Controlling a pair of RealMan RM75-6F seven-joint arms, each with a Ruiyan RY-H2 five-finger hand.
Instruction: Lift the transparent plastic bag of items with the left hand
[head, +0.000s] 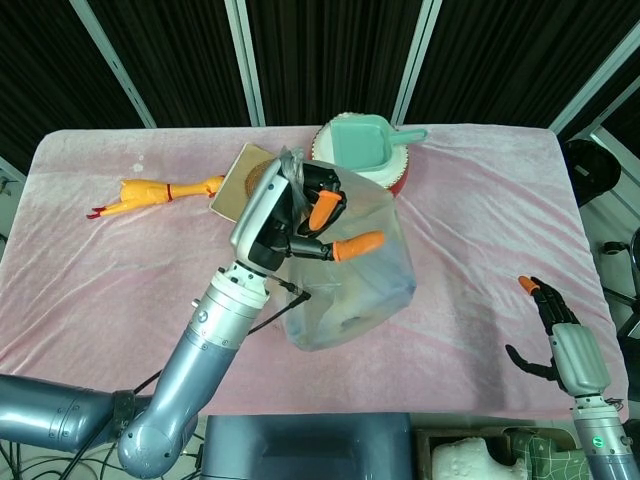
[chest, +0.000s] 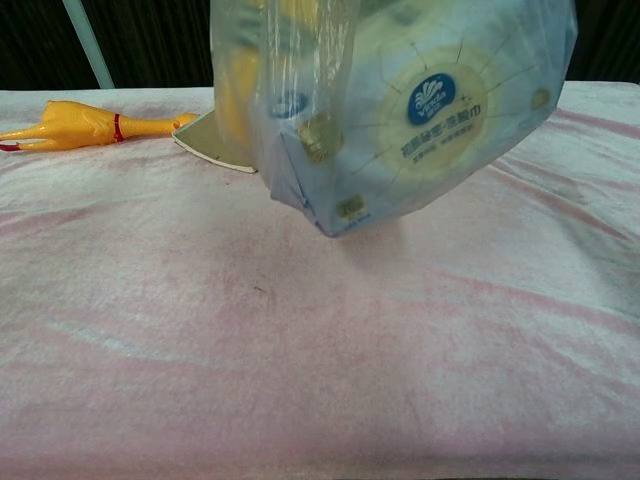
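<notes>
The tablecloth (chest: 150, 330) is pink, the rubber chicken (chest: 85, 126) yellow, the drum (head: 392, 180) red, its scoop (head: 360, 145) mint green.

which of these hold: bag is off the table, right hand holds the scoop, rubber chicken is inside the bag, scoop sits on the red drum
1. The plastic bag hangs clear of the table, held by the left hand: true.
2. The right hand holds the scoop: false, it holds nothing and is near the table's edge.
3. The rubber chicken is inside the bag: false, it lies on the cloth.
4. The scoop sits on the red drum: true.
</notes>
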